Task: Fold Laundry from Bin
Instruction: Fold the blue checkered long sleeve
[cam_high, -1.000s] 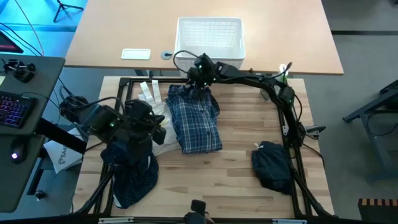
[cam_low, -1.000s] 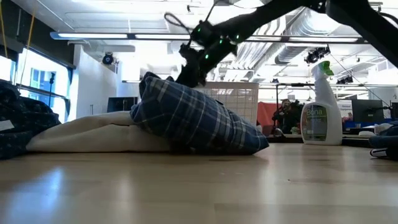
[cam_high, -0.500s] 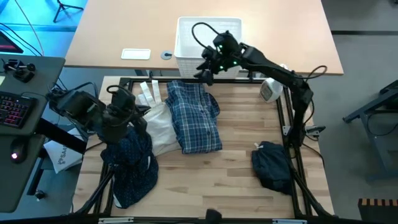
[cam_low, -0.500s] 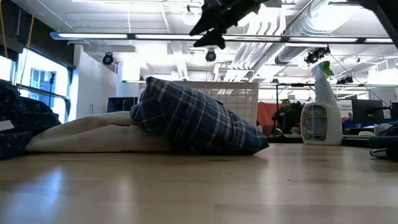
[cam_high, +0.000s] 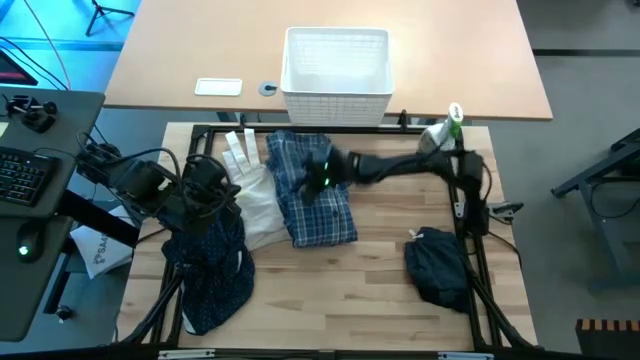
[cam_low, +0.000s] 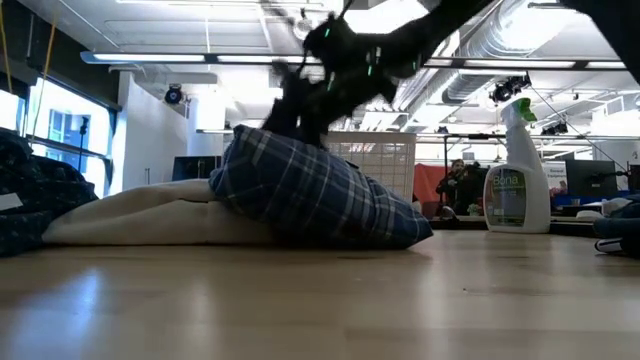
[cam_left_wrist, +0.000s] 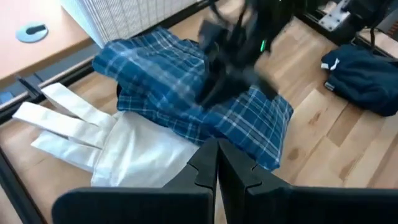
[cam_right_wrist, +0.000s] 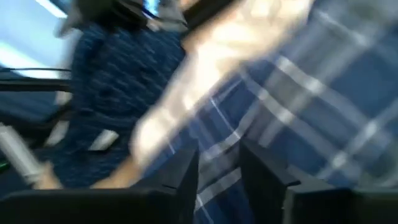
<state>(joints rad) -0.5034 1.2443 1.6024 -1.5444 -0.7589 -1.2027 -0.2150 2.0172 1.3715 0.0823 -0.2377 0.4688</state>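
The left end effector (cam_left_wrist: 216, 163), fingers pressed together, hovers beside the dotted navy shirt (cam_high: 215, 275). The plaid shirt (cam_high: 315, 205) lies mid-bench, long axis running from the bin (cam_high: 336, 62) toward the near edge. The right end effector (cam_high: 318, 176) sits over it (motion-blurred; its gap looks narrow, any grip unclear).

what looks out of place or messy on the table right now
The dotted navy shirt is heaped on the table's left side instead of lying flat. The plaid shirt is bunched, beside the cream bag. A spray bottle stands on the frame.
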